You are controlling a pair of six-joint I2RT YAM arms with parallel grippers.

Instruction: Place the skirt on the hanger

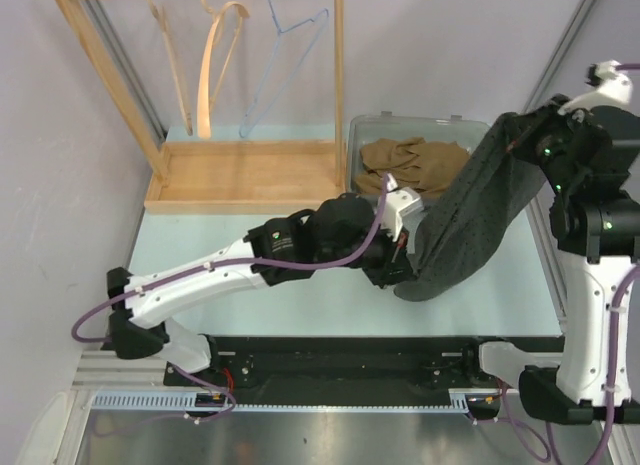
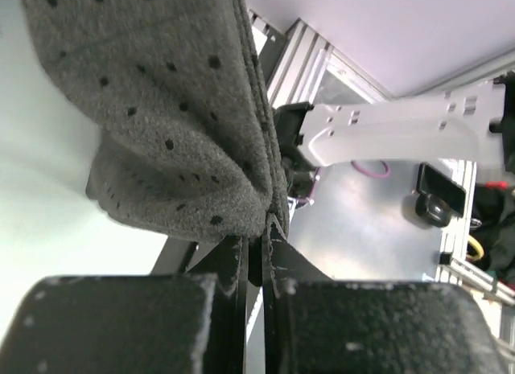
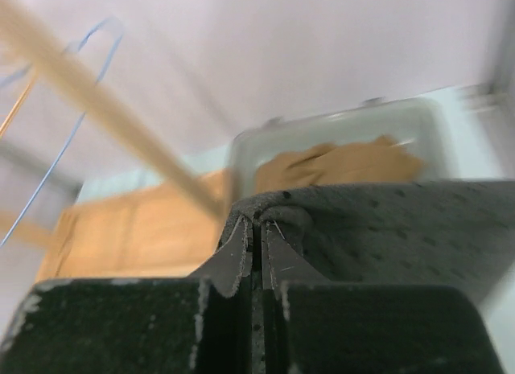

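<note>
Skirt (image 1: 470,215) hangs over the table between my left gripper (image 2: 256,229) and right gripper (image 3: 256,223), both pinched tight on its edge, so I should swing it out, lay it down on the table and let go.

the skirt (image 1: 470,210) was dark grey, scattered all over with small black dots. the garment (image 1: 405,157) in the bin (image 1: 420,123) was plain tan-brown, with no pattern, and the bin itself was a pale, translucent grey. the table (image 1: 200,235) was a light mint green. the rack (image 1: 240,175) was bare honey-coloured wood. the wooden hanger (image 1: 208,75) was the same light tan and the wire hanger (image 1: 285,75) was blue. the left arm (image 1: 200,280) and right arm (image 1: 590,315) were white with black joints and carried purple cables (image 1: 76,328). the left gripper (image 2: 261,229) and right gripper (image 3: 256,229) were matte black.
</note>
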